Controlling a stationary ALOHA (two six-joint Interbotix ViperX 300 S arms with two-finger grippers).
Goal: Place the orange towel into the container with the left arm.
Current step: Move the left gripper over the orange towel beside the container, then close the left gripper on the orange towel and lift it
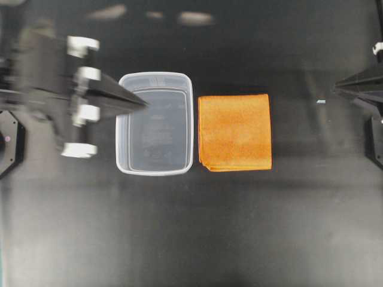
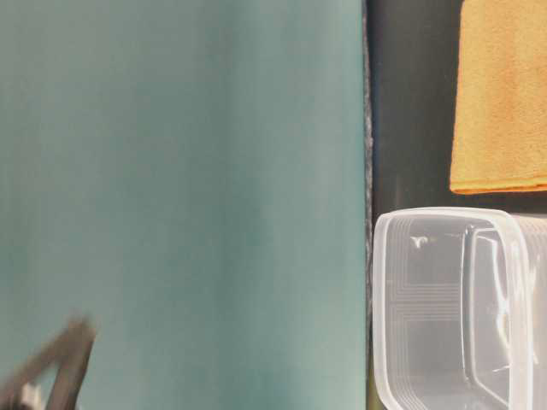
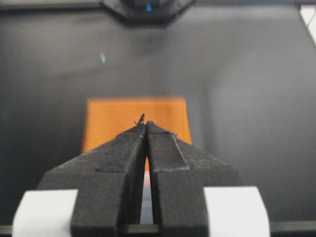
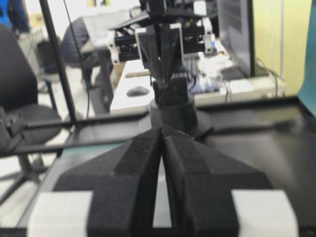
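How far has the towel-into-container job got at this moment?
Nothing is done yet. The orange towel lies folded on the table beside the container, which holds nothing. The left gripper is shut and empty, its tip over the container's left rim; the right gripper is shut too, back at the edge. Left to do: reach the towel, grasp it, lift it and set it in the container.

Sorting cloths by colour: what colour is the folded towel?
Orange towel; clearest in the overhead view.
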